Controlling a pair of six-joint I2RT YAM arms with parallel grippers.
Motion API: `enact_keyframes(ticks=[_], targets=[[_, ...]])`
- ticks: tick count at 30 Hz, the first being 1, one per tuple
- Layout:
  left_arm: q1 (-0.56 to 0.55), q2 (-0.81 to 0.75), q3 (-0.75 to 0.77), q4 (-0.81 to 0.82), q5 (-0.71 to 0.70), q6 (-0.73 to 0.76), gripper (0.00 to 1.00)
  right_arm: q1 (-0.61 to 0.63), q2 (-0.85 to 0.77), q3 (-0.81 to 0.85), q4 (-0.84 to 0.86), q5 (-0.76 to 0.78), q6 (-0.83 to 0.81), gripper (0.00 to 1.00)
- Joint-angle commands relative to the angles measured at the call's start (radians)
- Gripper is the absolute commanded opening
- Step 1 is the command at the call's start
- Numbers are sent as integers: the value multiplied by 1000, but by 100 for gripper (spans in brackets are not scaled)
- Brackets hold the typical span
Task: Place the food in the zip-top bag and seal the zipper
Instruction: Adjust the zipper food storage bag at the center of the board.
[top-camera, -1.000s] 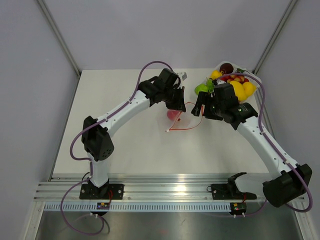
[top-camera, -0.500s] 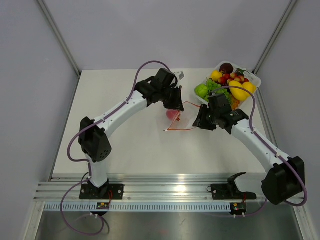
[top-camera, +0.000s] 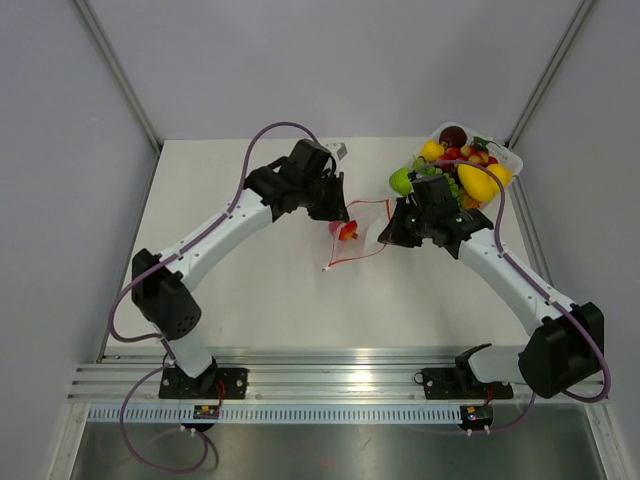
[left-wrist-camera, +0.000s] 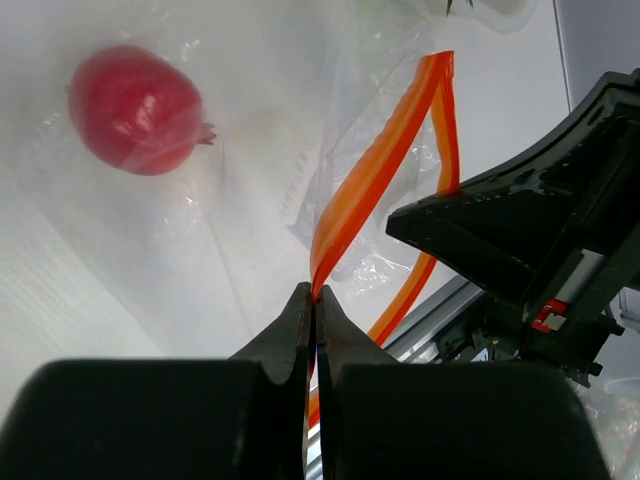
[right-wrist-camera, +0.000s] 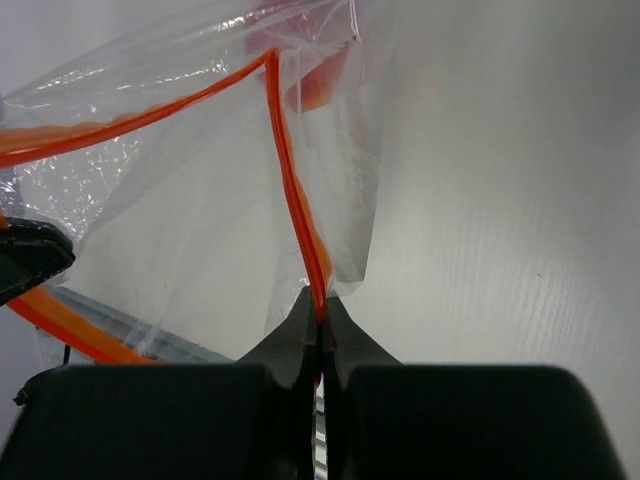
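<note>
The clear zip-top bag (top-camera: 362, 232) hangs between my two grippers at the table's middle, and a red round piece of food (top-camera: 347, 231) lies inside it. In the left wrist view that red fruit (left-wrist-camera: 135, 108) shows through the plastic. My left gripper (top-camera: 336, 212) (left-wrist-camera: 315, 295) is shut on the orange-red zipper (left-wrist-camera: 372, 175) at the bag's left end. My right gripper (top-camera: 386, 236) (right-wrist-camera: 320, 305) is shut on the zipper (right-wrist-camera: 284, 165) at the right end. The bag's mouth gapes between the two strips.
A white tray (top-camera: 511, 158) at the back right corner holds several more toy fruits, among them a yellow one (top-camera: 476, 183) and a green one (top-camera: 402, 181). It stands just behind my right arm. The table's edges run near both arms.
My right gripper moved left, down to the bag and closed on the zipper's right end. My left arm shifted slightly left with its end of the bag.
</note>
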Motion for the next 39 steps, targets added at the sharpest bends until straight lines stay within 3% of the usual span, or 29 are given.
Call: enact_keyframes(ticks=[1, 6, 14, 15, 18, 21, 27, 29, 32, 39], targets=[[20, -122, 30, 0, -75, 7, 0, 18, 5, 110, 38, -54, -33, 0], [15, -171, 67, -32, -211, 19, 0, 66, 66, 229, 36, -41, -33, 0], [-5, -162, 15, -6, -192, -3, 0, 72, 126, 240, 44, -22, -29, 3], [-6, -156, 12, -5, -181, -3, 0, 74, 137, 241, 21, -15, -36, 12], [-9, -114, 21, -12, -178, 7, 0, 74, 151, 264, -41, 8, -52, 53], [-9, -70, 41, -34, -176, 22, 0, 74, 107, 267, -57, 33, -56, 68], [-9, -31, 70, -35, -161, 31, 0, 75, 16, 293, -135, 169, -96, 71], [-9, -22, 91, -46, -159, 33, 0, 72, -16, 293, -152, 278, -101, 72], [-9, -19, 93, -46, -156, 34, 0, 72, -48, 279, -177, 428, -92, 83], [-9, -44, 44, -41, -158, 24, 0, 72, -70, 220, -152, 596, -121, 84]])
